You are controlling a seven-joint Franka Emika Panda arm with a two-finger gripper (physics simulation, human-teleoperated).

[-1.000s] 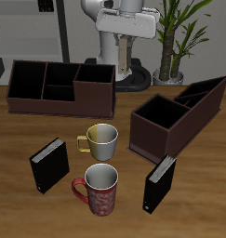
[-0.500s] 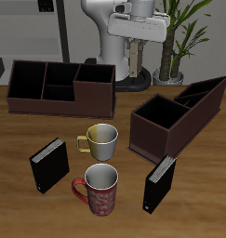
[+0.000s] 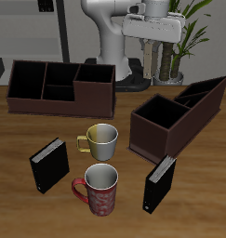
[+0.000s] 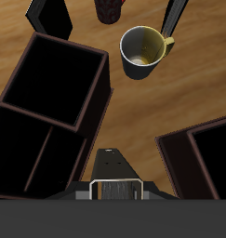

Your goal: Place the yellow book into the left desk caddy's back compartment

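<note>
My gripper (image 3: 164, 43) is shut on the yellow book (image 3: 165, 61), which hangs upright under it, high above the table's back edge. The left desk caddy (image 3: 176, 117), a long dark brown box with black compartments, lies below and nearer the table's front edge than the book. In the wrist view the book (image 4: 114, 171) shows edge-on between the fingers of the gripper (image 4: 114, 189). The left desk caddy (image 4: 49, 100) and its open compartments lie beside and ahead of it.
The other brown caddy (image 3: 59, 85) stands at the back, also in the wrist view (image 4: 203, 153). A yellow mug (image 3: 102, 139) and a red mug (image 3: 99, 189) stand mid-table. Two black books (image 3: 49, 165) (image 3: 160, 183) stand near the front. A plant (image 3: 182, 37) is behind the gripper.
My gripper has carried the yellow book sideways along the back of the table, from near the robot's base to behind the left desk caddy. Nothing on the table has moved.
</note>
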